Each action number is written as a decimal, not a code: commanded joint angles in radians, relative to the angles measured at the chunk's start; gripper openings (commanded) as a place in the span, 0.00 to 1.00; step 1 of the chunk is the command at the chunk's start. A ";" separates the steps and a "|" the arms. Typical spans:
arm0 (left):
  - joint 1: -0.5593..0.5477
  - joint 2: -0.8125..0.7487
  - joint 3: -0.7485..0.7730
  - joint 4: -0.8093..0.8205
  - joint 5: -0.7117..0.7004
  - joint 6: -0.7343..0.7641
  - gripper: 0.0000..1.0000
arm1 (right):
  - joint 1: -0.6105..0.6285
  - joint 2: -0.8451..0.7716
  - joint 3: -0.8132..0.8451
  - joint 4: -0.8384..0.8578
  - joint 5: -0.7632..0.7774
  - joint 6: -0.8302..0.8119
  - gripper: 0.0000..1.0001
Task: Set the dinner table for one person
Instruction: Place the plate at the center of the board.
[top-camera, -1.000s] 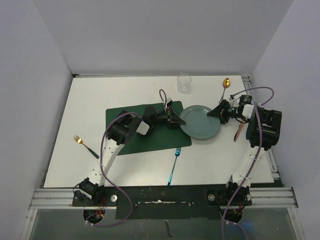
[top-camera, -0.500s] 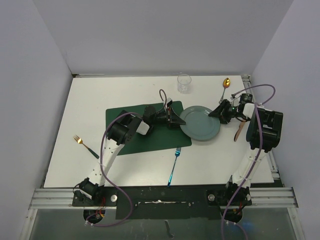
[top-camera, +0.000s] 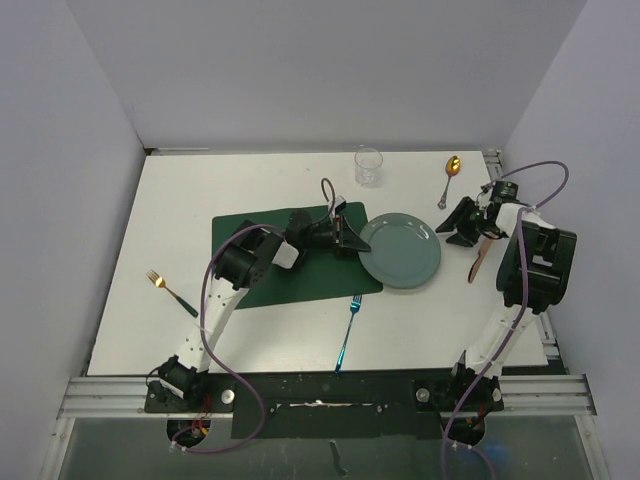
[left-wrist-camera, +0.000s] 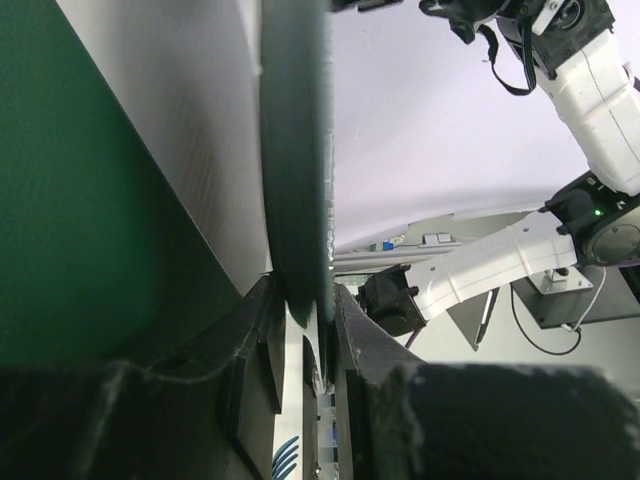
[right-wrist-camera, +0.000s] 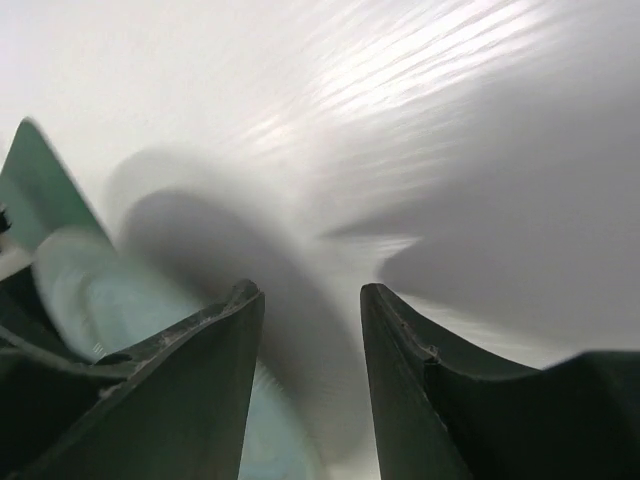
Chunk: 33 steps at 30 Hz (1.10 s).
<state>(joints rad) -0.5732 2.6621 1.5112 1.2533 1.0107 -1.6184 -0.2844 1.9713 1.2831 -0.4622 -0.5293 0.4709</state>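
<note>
A teal plate (top-camera: 402, 251) lies on the dinner table (top-camera: 200, 195), its left rim just over the right edge of the dark green placemat (top-camera: 270, 270). My left gripper (top-camera: 356, 240) is shut on that left rim. In the left wrist view the plate's rim (left-wrist-camera: 295, 150) runs edge-on between the fingers of the gripper (left-wrist-camera: 310, 300). My right gripper (top-camera: 446, 227) hovers open just off the plate's right rim, holding nothing. In the right wrist view the right gripper (right-wrist-camera: 312, 298) is open over bare table, with the blurred plate (right-wrist-camera: 95, 290) at the left.
A clear glass (top-camera: 368, 166) and a gold spoon (top-camera: 450, 176) sit at the back. A knife with a brown handle (top-camera: 479, 259) lies right of the plate. A blue fork (top-camera: 346, 330) lies in front. A gold fork (top-camera: 168, 289) lies at the left.
My right gripper has drawn back to the right, away from the plate's right rim. The left gripper still holds the left rim and has not moved.
</note>
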 joint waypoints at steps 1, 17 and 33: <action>0.012 0.094 -0.014 -0.220 0.062 -0.013 0.00 | -0.047 -0.076 0.056 0.023 0.230 -0.041 0.44; 0.010 0.109 0.037 -0.323 0.057 0.019 0.00 | -0.047 -0.178 -0.017 0.076 0.171 -0.021 0.43; -0.005 0.002 0.282 -1.276 -0.109 0.668 0.00 | -0.047 -0.366 -0.080 0.146 0.058 0.029 0.43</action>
<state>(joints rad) -0.5808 2.6263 1.7351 0.5369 1.0348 -1.2060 -0.3332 1.6932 1.1973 -0.3752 -0.4316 0.4881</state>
